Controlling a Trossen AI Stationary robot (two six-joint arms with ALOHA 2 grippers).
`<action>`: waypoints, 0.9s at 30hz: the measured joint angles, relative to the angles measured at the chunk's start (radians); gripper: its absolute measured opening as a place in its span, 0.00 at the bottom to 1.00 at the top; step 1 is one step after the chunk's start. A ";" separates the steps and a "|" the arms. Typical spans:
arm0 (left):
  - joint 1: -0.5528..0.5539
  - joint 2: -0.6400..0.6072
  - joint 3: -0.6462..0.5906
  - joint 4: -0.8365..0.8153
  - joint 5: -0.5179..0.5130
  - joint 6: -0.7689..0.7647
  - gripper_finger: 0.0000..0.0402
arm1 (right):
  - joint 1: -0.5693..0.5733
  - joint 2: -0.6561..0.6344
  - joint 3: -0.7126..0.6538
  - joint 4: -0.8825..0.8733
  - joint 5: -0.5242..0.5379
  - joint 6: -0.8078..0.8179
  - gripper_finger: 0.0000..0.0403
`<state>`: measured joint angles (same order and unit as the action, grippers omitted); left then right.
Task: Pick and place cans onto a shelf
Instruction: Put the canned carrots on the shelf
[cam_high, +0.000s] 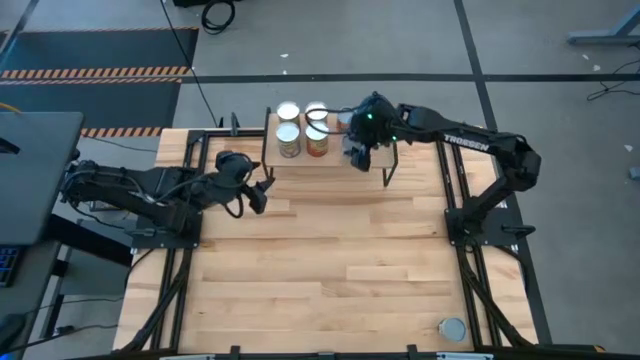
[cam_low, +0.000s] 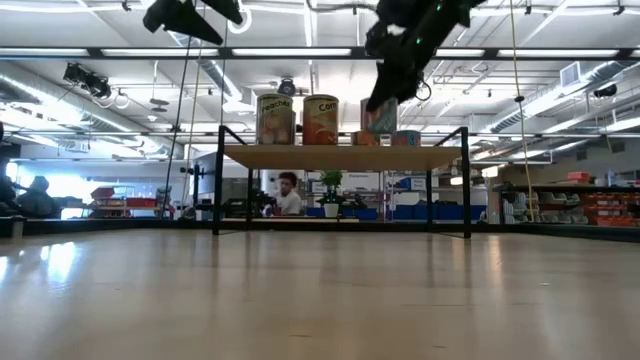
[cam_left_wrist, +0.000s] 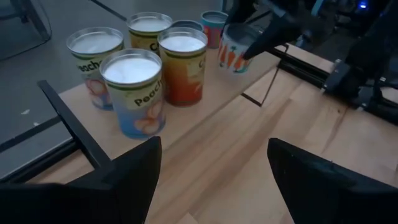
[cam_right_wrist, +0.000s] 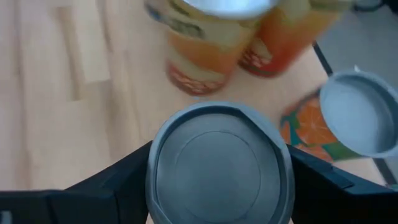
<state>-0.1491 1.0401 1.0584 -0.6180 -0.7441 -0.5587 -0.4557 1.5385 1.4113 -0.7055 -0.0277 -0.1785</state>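
One can (cam_high: 453, 328) lies alone at the near edge of the table (cam_high: 330, 260), right side, well apart from both arms, its silvery top up. From its look it is a stiff metal tin, likely light enough for one gripper, with a smooth, somewhat slippery label; I judge the best hold is across the round side at mid-height, fingers square to the wall so it cannot twist out.

Farther back, the left gripper (cam_high: 262, 190) waits just beside the shelf's (cam_high: 330, 160) near left corner, jaws spread wide and empty.

On the shelf stand four tall cans (cam_left_wrist: 134, 93) grouped at its left half, upright, some touching.

The right gripper (cam_right_wrist: 217, 168) hangs over the middle-right of the shelf, jaws closed on the sides of a carrot-label can (cam_left_wrist: 236, 51), held tilted and, in the low view, clear above the board. It needs a level release, since a tilted tin may roll.

Beyond it, at the shelf's back, two short cans (cam_low: 405, 138) sit near each other, close to the held one; a careless descent could knock them.
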 joint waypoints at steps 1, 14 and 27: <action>0.004 0.000 0.000 0.001 0.000 0.000 0.74 | -0.014 0.014 0.000 0.006 -0.004 0.000 0.72; 0.018 0.000 0.000 0.006 0.008 -0.005 0.74 | -0.045 0.081 0.000 0.096 0.009 -0.008 0.82; 0.018 0.000 0.000 0.001 0.008 0.003 0.74 | -0.044 0.081 0.000 0.114 0.084 -0.034 0.87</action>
<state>-0.1310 1.0401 1.0584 -0.6170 -0.7361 -0.5560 -0.5001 1.6191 1.4113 -0.5916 0.0563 -0.2127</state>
